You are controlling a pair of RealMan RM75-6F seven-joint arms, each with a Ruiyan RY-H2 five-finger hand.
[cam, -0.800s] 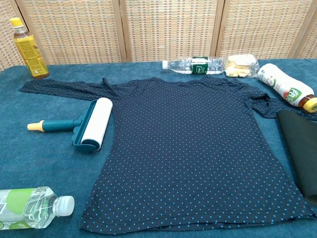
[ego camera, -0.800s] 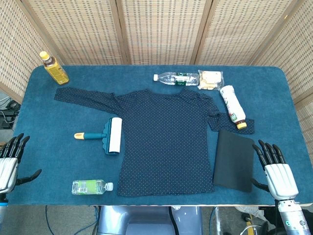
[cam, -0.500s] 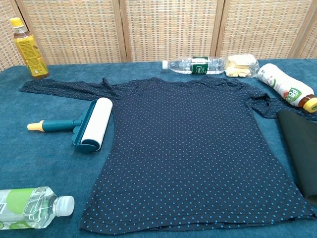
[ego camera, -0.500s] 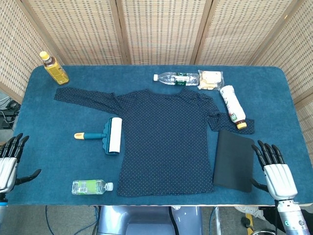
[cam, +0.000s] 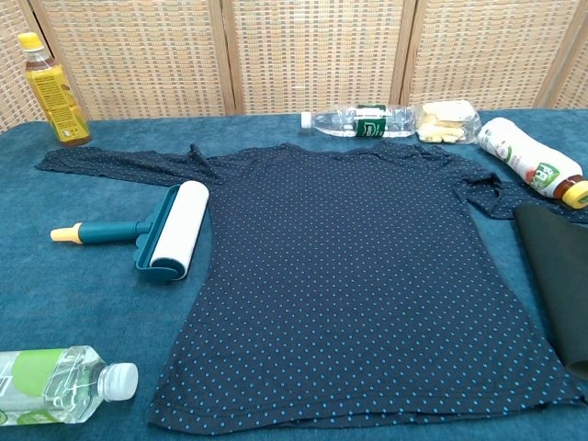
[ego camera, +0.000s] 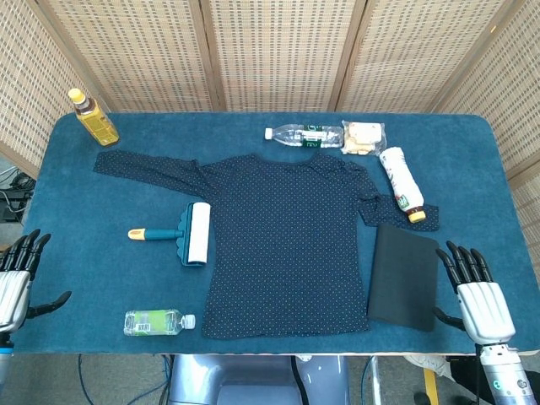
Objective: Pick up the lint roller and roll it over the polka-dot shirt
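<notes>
We find both the left hand (ego camera: 15,283) and the right hand (ego camera: 477,295) released, fingers spread and grasping nothing, at the tabletop's (ego camera: 76,219) near corners, the lint roller (ego camera: 187,234) lying untouched against the polka-dot shirt's (ego camera: 287,245) left side.

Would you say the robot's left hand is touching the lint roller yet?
Apart. The head view shows the left robot hand at the table's near-left edge, with bare blue cloth between it and the lint roller.

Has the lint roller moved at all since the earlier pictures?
No. The lint roller lies in the same spot beside the left edge of the polka-dot shirt, its handle pointing away from it, in both views.
</notes>
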